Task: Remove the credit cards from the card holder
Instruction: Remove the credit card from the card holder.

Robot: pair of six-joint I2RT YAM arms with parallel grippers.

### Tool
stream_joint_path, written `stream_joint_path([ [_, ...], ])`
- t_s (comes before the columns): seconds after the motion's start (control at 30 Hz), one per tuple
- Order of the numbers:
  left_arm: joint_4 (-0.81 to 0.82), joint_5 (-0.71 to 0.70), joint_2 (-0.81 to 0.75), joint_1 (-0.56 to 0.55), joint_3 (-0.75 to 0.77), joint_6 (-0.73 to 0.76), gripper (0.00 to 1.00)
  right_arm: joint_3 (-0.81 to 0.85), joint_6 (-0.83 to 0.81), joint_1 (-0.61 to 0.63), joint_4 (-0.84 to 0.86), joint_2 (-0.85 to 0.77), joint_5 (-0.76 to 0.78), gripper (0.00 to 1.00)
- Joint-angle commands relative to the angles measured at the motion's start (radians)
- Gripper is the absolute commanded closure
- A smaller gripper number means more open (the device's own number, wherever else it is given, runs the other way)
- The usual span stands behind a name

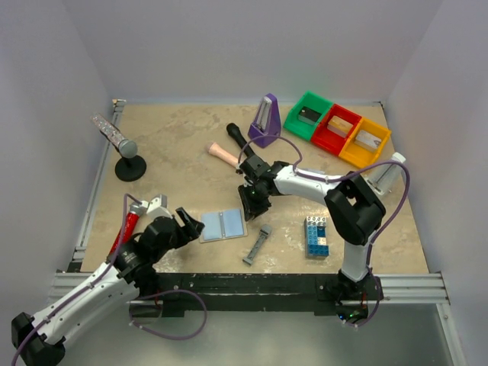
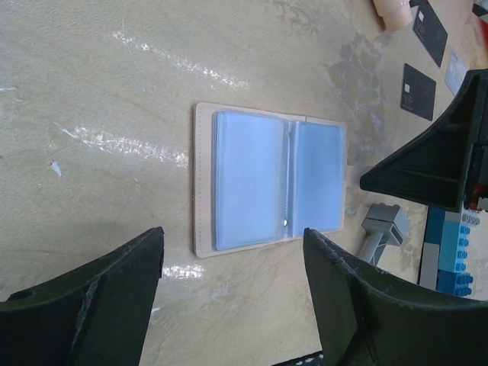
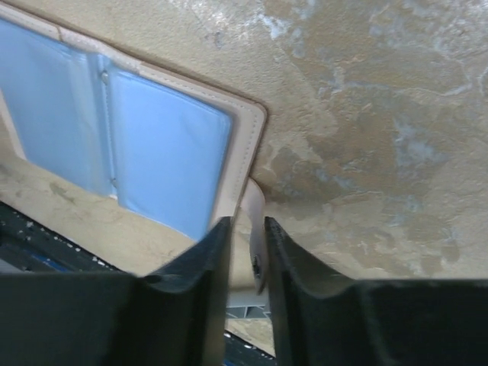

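The card holder (image 1: pixel 223 225) lies open on the table, two light-blue panels with pale edging, and also shows in the left wrist view (image 2: pixel 252 183) and the right wrist view (image 3: pixel 164 152). My right gripper (image 1: pixel 254 204) is at its far right corner. In the right wrist view the gripper (image 3: pixel 248 229) is nearly shut around the holder's pale strap (image 3: pixel 255 213). My left gripper (image 1: pixel 191 223) is open and empty just left of the holder (image 2: pixel 232 248). Two black credit cards (image 2: pixel 419 90) (image 2: pixel 431 30) and a pale one (image 2: pixel 455 70) lie on the table beyond the holder.
A grey bar piece (image 1: pixel 258 245) and a blue-and-white brick stack (image 1: pixel 316 235) lie right of the holder. A purple metronome (image 1: pixel 264 120), green (image 1: pixel 308 114), red (image 1: pixel 335 128) and yellow (image 1: pixel 364 142) bins stand at the back. A microphone stand (image 1: pixel 130 166) is far left.
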Motion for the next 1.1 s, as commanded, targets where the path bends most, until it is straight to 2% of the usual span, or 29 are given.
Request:
stream_joint_path([
  [0.0,0.046,-0.007,0.025,-0.003,-0.006,-0.022,0.23,-0.014,0.018,-0.001,0.047,-0.011,-0.053,0.80],
  [0.1,0.054,-0.007,0.031,-0.003,-0.010,-0.025,0.23,-0.034,0.022,0.000,0.058,-0.030,-0.063,0.99],
  [0.13,0.058,-0.010,0.036,-0.003,-0.011,-0.023,0.23,-0.042,0.024,0.000,0.061,-0.041,-0.064,1.00],
  [0.43,0.215,0.021,0.115,-0.002,-0.020,0.021,0.27,-0.137,0.053,0.005,0.091,-0.159,-0.078,1.00],
  [0.7,0.376,0.076,0.255,0.001,-0.017,0.072,0.28,-0.138,0.039,0.005,0.085,-0.156,-0.090,1.00],
  [0.87,0.402,0.094,0.356,0.001,0.006,0.086,0.30,-0.137,0.039,0.007,0.088,-0.150,-0.101,1.00],
  [1.07,0.431,0.104,0.393,0.001,-0.003,0.084,0.30,-0.134,0.038,0.005,0.091,-0.150,-0.109,1.00],
])
